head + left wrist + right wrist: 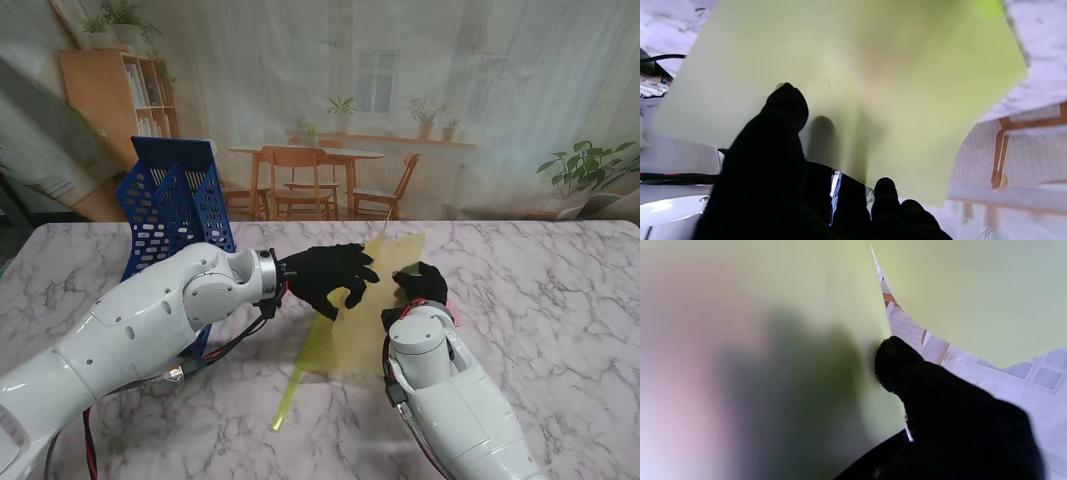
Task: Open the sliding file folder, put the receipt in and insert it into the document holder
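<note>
the blue document holder (178, 205) stands at the surface's (560, 290) far left, mouth up to receive. the yellow-green file folder (352, 320) is lifted between both hands, tilted, sheets parted for loading. left hand (330, 278) rests open against a sheet and right hand (420, 288) pinches a sheet.

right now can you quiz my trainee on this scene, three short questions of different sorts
1. True or false: the yellow-green folder lies flat and untouched on the marble table.
2. Which hands touch the folder? A) left hand only B) right hand only C) both
3. Fill in: the blue document holder stands on the robot's ____ side of the table.

Key:
1. False. It is lifted and tilted, with the left hand and right hand on it.
2. C
3. left
</note>
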Action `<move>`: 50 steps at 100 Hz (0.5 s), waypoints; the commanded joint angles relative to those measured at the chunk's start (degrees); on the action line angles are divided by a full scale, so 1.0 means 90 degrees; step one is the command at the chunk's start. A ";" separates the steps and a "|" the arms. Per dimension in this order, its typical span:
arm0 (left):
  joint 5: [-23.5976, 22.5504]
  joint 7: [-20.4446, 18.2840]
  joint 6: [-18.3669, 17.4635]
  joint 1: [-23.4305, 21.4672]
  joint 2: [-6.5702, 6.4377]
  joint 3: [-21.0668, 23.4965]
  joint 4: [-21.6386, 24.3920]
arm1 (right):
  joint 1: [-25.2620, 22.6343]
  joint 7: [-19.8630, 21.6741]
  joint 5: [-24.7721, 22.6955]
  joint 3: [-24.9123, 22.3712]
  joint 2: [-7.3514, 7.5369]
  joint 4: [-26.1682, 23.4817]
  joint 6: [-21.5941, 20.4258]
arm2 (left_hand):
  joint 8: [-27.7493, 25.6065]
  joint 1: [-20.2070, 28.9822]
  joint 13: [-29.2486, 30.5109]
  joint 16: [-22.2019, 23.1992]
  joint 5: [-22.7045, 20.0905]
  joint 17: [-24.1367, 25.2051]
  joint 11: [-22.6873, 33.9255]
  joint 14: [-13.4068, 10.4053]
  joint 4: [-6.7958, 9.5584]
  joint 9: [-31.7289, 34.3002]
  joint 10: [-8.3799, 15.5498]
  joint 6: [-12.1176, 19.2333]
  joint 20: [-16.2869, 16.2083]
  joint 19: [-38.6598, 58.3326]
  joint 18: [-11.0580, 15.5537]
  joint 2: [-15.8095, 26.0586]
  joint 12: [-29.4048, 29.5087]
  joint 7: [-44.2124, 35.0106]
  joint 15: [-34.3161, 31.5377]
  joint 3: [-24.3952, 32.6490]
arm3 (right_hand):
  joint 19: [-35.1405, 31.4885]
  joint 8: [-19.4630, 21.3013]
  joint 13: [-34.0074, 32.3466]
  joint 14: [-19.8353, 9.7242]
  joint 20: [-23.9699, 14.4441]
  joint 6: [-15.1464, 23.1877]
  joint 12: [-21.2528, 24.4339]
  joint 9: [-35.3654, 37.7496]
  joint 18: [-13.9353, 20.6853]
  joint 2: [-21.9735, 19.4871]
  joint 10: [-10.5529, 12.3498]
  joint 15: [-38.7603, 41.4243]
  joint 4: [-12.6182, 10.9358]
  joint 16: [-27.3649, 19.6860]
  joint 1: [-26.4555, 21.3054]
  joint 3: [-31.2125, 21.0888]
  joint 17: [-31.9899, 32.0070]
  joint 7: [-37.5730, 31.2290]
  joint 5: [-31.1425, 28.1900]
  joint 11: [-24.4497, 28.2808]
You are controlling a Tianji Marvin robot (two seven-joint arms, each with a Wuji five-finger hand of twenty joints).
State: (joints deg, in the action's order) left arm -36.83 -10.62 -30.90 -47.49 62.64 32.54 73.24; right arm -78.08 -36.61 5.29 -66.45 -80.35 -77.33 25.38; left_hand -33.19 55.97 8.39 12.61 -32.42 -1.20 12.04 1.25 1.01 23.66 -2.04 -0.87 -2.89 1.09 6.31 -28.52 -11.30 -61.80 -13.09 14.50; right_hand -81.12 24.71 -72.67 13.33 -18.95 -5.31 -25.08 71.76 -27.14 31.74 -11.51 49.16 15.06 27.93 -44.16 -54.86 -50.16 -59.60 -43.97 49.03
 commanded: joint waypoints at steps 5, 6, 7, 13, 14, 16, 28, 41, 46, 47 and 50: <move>-0.0080 -0.0082 -0.0118 -0.0060 -0.0025 0.0107 0.0043 | 0.0012 0.0020 0.0011 0.0005 -0.0027 -0.0020 0.0065 | 0.0014 -0.0237 -0.0193 -0.0092 -0.0822 0.0091 0.0097 -0.0213 -0.0154 -0.0032 0.0472 -0.0497 -0.0038 -0.0208 0.0584 -0.0060 -0.0109 -0.1016 0.0006 -0.0002 | -0.0202 -0.0012 -0.0188 -0.0017 0.0084 0.0429 0.0019 -0.0024 -0.0182 -0.0372 -0.0085 0.0085 -0.0152 -0.0018 -0.0546 -0.0426 -0.0037 -0.0392 -0.0061 0.0311; -0.0092 -0.0079 -0.0124 -0.0066 -0.0028 0.0115 0.0050 | 0.0012 0.0020 0.0011 0.0005 -0.0028 -0.0020 0.0067 | 0.0028 -0.0250 -0.0214 -0.0123 -0.0828 0.0100 0.0095 -0.0228 -0.0157 -0.0084 0.0528 -0.0502 -0.0018 -0.0219 0.0562 -0.0053 -0.0110 -0.1022 0.0062 -0.0013 | -0.0201 -0.0012 -0.0187 -0.0014 0.0084 0.0430 0.0018 -0.0026 -0.0178 -0.0373 -0.0093 0.0084 -0.0151 -0.0018 -0.0544 -0.0424 -0.0030 -0.0391 -0.0060 0.0312; -0.0120 -0.0064 -0.0136 -0.0071 -0.0030 0.0124 0.0054 | 0.0013 0.0021 0.0012 0.0006 -0.0028 -0.0020 0.0069 | 0.0065 -0.0260 -0.0226 -0.0193 -0.0844 0.0107 0.0107 -0.0243 -0.0157 -0.0164 0.0614 -0.0478 0.0047 -0.0248 0.0522 -0.0045 -0.0116 -0.1006 0.0181 -0.0025 | -0.0200 -0.0011 -0.0189 -0.0011 0.0084 0.0429 0.0018 -0.0027 -0.0176 -0.0374 -0.0096 0.0085 -0.0152 -0.0017 -0.0545 -0.0424 -0.0027 -0.0393 -0.0064 0.0312; -0.0340 -0.0021 -0.0220 -0.0072 -0.0064 0.0176 0.0107 | 0.0017 0.0031 0.0002 0.0013 -0.0027 -0.0017 0.0086 | 0.0175 -0.0301 -0.0287 -0.0344 -0.0954 0.0138 0.0113 -0.0260 -0.0160 -0.0380 0.0924 -0.0328 0.0225 -0.0270 0.0329 -0.0002 -0.0117 -0.0938 0.0441 -0.0082 | -0.0202 -0.0011 -0.0187 -0.0012 0.0082 0.0433 0.0014 -0.0023 -0.0171 -0.0375 -0.0081 0.0088 -0.0151 -0.0015 -0.0543 -0.0421 -0.0025 -0.0391 -0.0061 0.0320; -0.0370 -0.0020 -0.0226 -0.0079 -0.0070 0.0190 0.0121 | 0.0017 0.0032 0.0002 0.0014 -0.0028 -0.0017 0.0088 | 0.0205 -0.0297 -0.0307 -0.0376 -0.0948 0.0148 0.0099 -0.0273 -0.0155 -0.0444 0.0950 -0.0278 0.0245 -0.0268 0.0271 -0.0004 -0.0110 -0.0907 0.0503 -0.0092 | -0.0202 -0.0011 -0.0187 -0.0010 0.0082 0.0433 0.0014 -0.0024 -0.0171 -0.0375 -0.0081 0.0088 -0.0152 -0.0015 -0.0544 -0.0422 -0.0025 -0.0390 -0.0060 0.0320; -0.0445 0.0017 -0.0251 -0.0093 -0.0075 0.0216 0.0133 | 0.0018 0.0031 0.0004 0.0014 -0.0029 -0.0019 0.0093 | 0.0290 -0.0265 -0.0341 -0.0440 -0.0906 0.0166 0.0064 -0.0293 -0.0147 -0.0598 0.0982 -0.0153 0.0285 -0.0262 0.0161 0.0000 -0.0089 -0.0815 0.0635 -0.0119 | -0.0203 -0.0011 -0.0188 0.0004 0.0081 0.0432 0.0013 -0.0026 -0.0170 -0.0371 -0.0088 0.0089 -0.0153 -0.0014 -0.0546 -0.0422 -0.0025 -0.0390 -0.0058 0.0321; -0.0815 0.0079 -0.0358 -0.0168 -0.0141 0.0392 0.0295 | 0.0024 0.0040 0.0002 0.0021 -0.0032 -0.0011 0.0126 | 0.0566 -0.0121 -0.0560 -0.0461 -0.0751 0.0323 -0.0086 -0.0308 -0.0111 -0.1216 0.1026 0.0302 0.0351 -0.0286 -0.0782 0.0008 -0.0001 -0.0353 0.1087 -0.0197 | -0.0203 -0.0013 -0.0192 -0.0015 0.0079 0.0431 0.0007 -0.0025 -0.0170 -0.0376 -0.0088 0.0101 -0.0153 -0.0006 -0.0544 -0.0418 -0.0025 -0.0387 -0.0065 0.0331; -0.1011 0.0008 -0.0461 -0.0214 -0.0208 0.0520 0.0413 | 0.0026 0.0049 -0.0006 0.0024 -0.0034 -0.0011 0.0157 | 0.0536 0.0006 -0.0678 -0.0329 -0.0752 0.0353 -0.0344 -0.0305 -0.0084 -0.1367 0.0998 0.0323 0.0357 -0.0286 -0.0961 0.0049 0.0179 -0.0154 0.1449 -0.0214 | -0.0203 -0.0011 -0.0192 -0.0016 0.0077 0.0438 -0.0001 -0.0017 -0.0169 -0.0380 -0.0077 0.0114 -0.0154 0.0002 -0.0544 -0.0414 -0.0025 -0.0388 -0.0063 0.0346; -0.1065 0.0023 -0.0512 -0.0207 -0.0215 0.0534 0.0406 | 0.0028 0.0045 -0.0003 0.0026 -0.0037 -0.0009 0.0162 | 0.0574 -0.0005 -0.0677 -0.0330 -0.0801 0.0338 -0.0368 -0.0294 -0.0109 -0.1378 0.0986 0.0370 0.0356 -0.0281 -0.0864 0.0080 0.0198 -0.0099 0.1475 -0.0248 | -0.0202 -0.0012 -0.0192 -0.0017 0.0076 0.0432 -0.0002 -0.0020 -0.0168 -0.0378 -0.0081 0.0117 -0.0155 0.0004 -0.0546 -0.0414 -0.0016 -0.0386 -0.0063 0.0345; -0.1047 0.0015 -0.0512 -0.0204 -0.0216 0.0532 0.0406 | 0.0028 0.0045 -0.0002 0.0026 -0.0037 -0.0009 0.0163 | 0.0581 0.0013 -0.0676 -0.0328 -0.0810 0.0330 -0.0367 -0.0296 -0.0113 -0.1376 0.0991 0.0369 0.0355 -0.0279 -0.0814 0.0093 0.0198 -0.0089 0.1475 -0.0246 | -0.0203 -0.0013 -0.0191 -0.0017 0.0075 0.0432 -0.0002 -0.0022 -0.0168 -0.0378 -0.0086 0.0117 -0.0155 0.0004 -0.0546 -0.0414 -0.0015 -0.0385 -0.0062 0.0345; -0.0982 -0.0050 -0.0492 -0.0195 -0.0221 0.0517 0.0410 | 0.0027 0.0049 0.0001 0.0027 -0.0036 -0.0012 0.0165 | 0.0618 0.0059 -0.0677 -0.0325 -0.0856 0.0310 -0.0360 -0.0308 -0.0128 -0.1370 0.0995 0.0323 0.0352 -0.0273 -0.0686 0.0120 0.0197 -0.0048 0.1477 -0.0260 | -0.0205 -0.0012 -0.0192 -0.0020 0.0073 0.0440 -0.0003 -0.0022 -0.0168 -0.0382 -0.0077 0.0121 -0.0154 0.0007 -0.0544 -0.0412 -0.0013 -0.0385 -0.0062 0.0346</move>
State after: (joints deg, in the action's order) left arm -46.19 -9.60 -35.18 -49.70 61.11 37.42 77.04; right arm -77.87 -36.26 5.21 -66.30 -80.38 -77.39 26.46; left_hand -27.93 54.60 4.77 9.16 -36.74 1.07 10.06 -0.14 1.01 14.33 6.24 1.81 -1.09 1.08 -1.25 -28.44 -10.53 -61.86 -1.69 13.23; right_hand -81.12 24.70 -72.67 13.34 -18.95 -5.31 -25.08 71.76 -27.14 31.74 -11.51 49.16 15.06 27.93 -44.17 -54.86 -50.13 -59.60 -43.97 49.36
